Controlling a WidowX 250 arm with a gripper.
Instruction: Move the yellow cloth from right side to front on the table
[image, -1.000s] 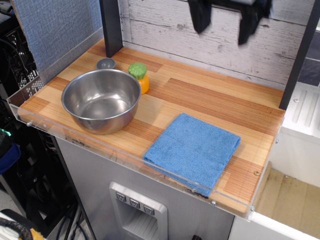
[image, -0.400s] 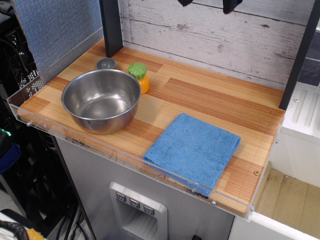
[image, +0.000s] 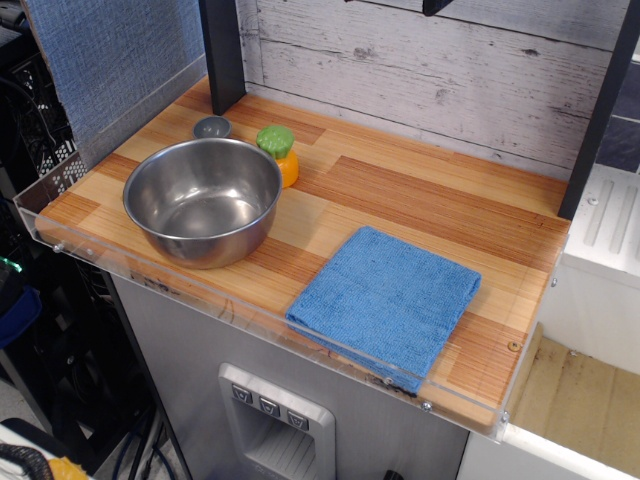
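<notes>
Gripper (image: 436, 6): only one dark fingertip shows, at top edge of frame. Rest of fingers, wrist and arm out of view. Jaw state indeterminate.

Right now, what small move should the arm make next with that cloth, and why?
Probably none beyond keeping clear. The cloth, which is blue rather than yellow, lies flat and folded against the clear front rim of the table, apart from the steel bowl. Only a dark sliver of the gripper shows at the top edge, nowhere near the cloth, so the placing looks done.
</notes>
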